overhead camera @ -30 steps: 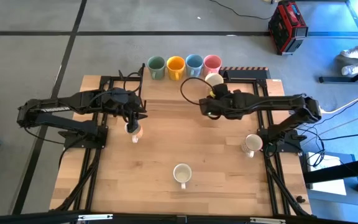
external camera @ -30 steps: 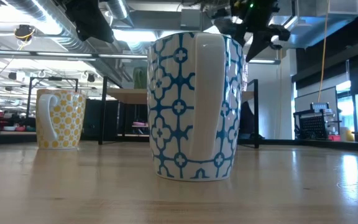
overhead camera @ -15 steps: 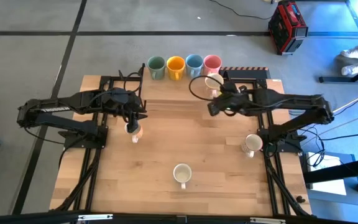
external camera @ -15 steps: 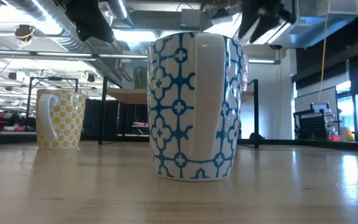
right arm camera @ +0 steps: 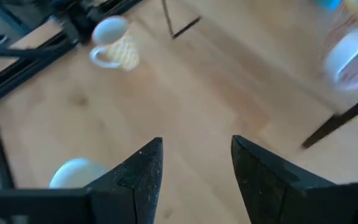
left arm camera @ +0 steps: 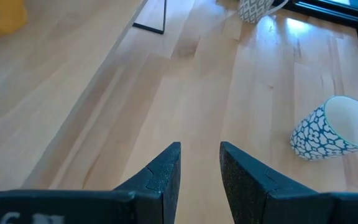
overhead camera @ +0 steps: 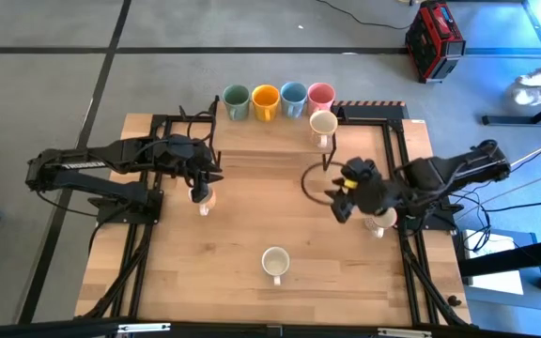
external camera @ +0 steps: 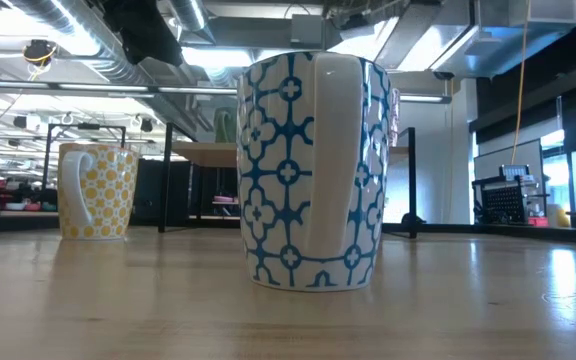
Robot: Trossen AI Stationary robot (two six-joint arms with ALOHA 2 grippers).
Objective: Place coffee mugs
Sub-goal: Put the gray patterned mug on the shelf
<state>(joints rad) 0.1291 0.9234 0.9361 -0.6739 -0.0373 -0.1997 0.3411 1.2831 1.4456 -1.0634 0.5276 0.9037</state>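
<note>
A: Where are the coffee mugs?
B: Four coloured ones stand in a row at the far edge of the surface [overhead camera: 158, 282]: green mug [overhead camera: 236, 101], orange mug [overhead camera: 265, 100], blue mug [overhead camera: 293, 98], pink mug [overhead camera: 320, 96]. A cream-white mug [overhead camera: 323, 124] stands just in front of the pink one.
A: And the others?
B: A yellow-patterned mug [overhead camera: 202, 197] stands left of centre, under the left pincer [overhead camera: 207, 176]. A blue-patterned mug [overhead camera: 274, 262] stands alone near the front edge, handle toward the low camera. A fourth cream one [overhead camera: 380, 220] is at the right side, partly hidden by the right arm.
A: What is the left pincer doing?
B: It hovers above the yellow-patterned mug, fingers [left arm camera: 166, 171] slightly apart, with nothing between them.
A: And the right one?
B: The right pincer [overhead camera: 342, 199] hangs over bare wood right of centre, near that fourth mug, fingers [right arm camera: 143, 171] parted and holding nothing
</note>
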